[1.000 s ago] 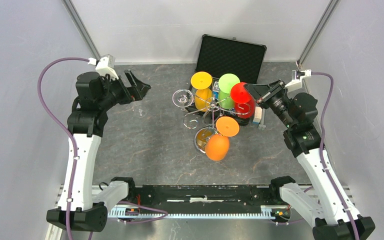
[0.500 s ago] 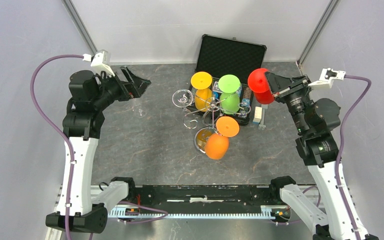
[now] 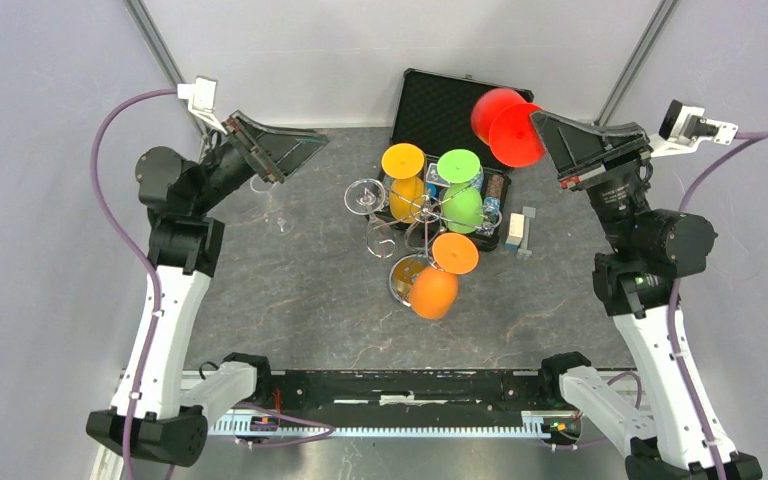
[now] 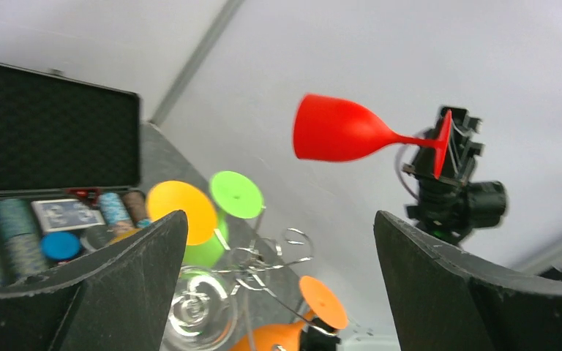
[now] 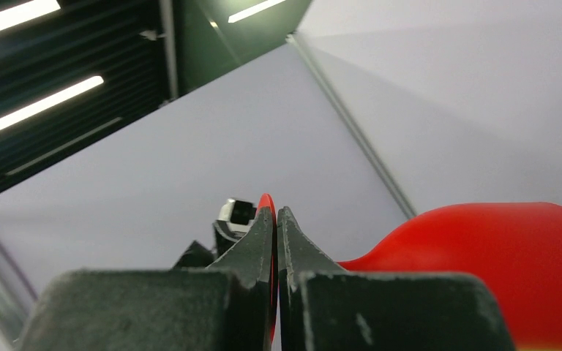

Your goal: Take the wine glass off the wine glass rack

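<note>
While right gripper [image 5: 276,218] pinches red wine glass [image 4: 336,135] foot, left gripper [image 4: 279,219] gapes; dark, seemingly stone-patterned table [image 3: 290,290], grey walls [image 3: 310,60]

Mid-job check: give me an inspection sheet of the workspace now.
Surface: dark mottled table.
Job's things: red wine glass held clear of the wine glass rack; yellow glass, green glass, orange glass hang on it.
Clutter: open black case with poker chips; small white block beside it.
Grippers: left gripper open, empty; right gripper shut on the red glass's foot.
Cables: purple cable at each wrist, clear of the rack.
Surroundings: grey walls; bright strip lights beyond them.
</note>
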